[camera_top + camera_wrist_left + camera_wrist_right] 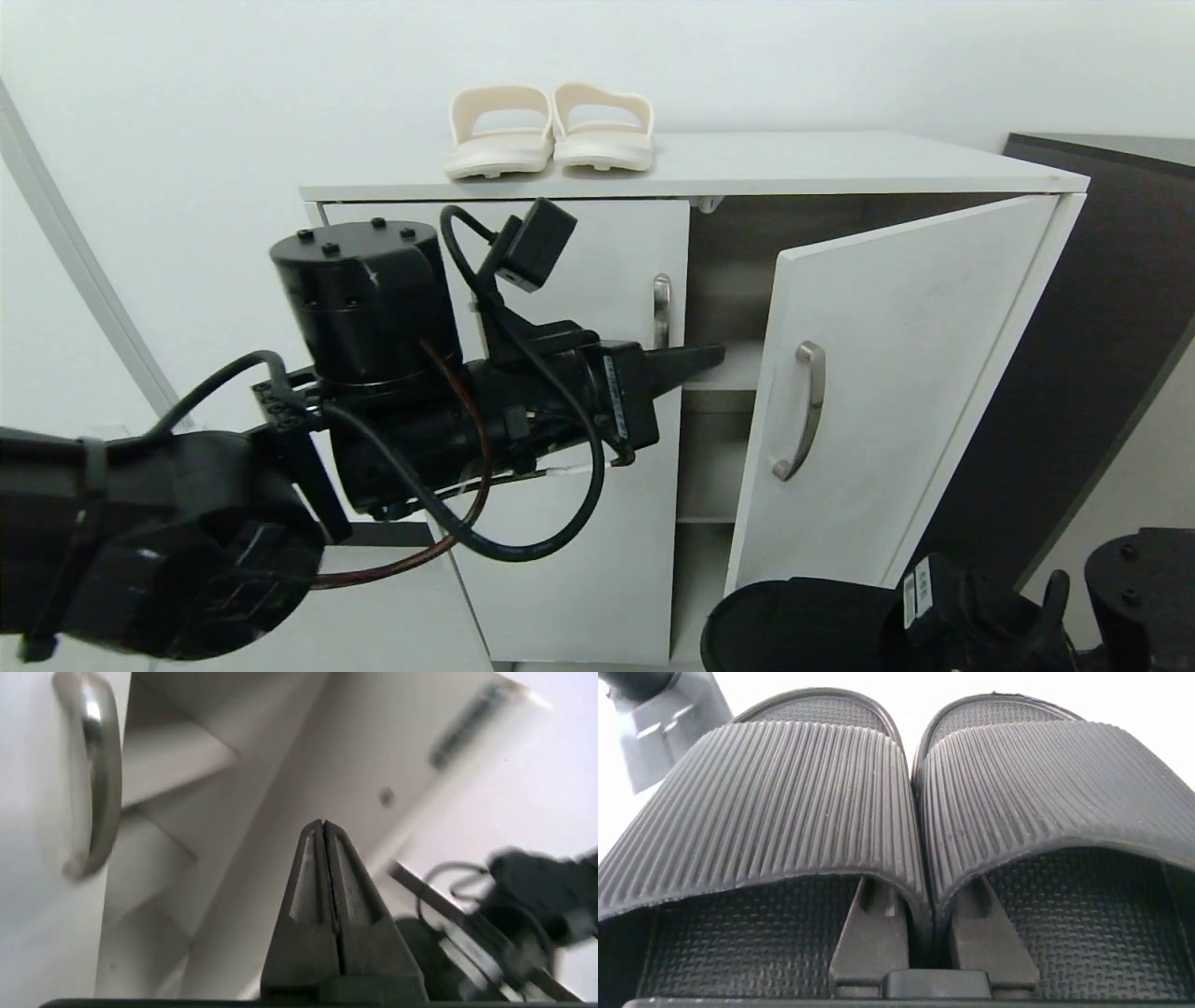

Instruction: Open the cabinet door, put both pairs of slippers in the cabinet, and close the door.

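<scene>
The white cabinet [597,177] has its left door [579,523] closed and its right door [896,392] swung partly open, showing shelves inside. A cream pair of slippers [551,131] rests on the cabinet top. My left gripper [714,355] is shut and empty, its tip at the gap between the doors beside the left door's handle [661,311]; in the left wrist view its fingertips [324,835] point at the shelves, with a handle [93,775] close by. Low in front of the open door, my right gripper [929,943] is shut on the black ribbed slippers [813,793] [784,621], pinching their inner sides together.
A dark panel [1102,327] stands right of the cabinet, behind the open door. A plain white wall runs behind and to the left. The open door's handle [805,411] juts out toward me.
</scene>
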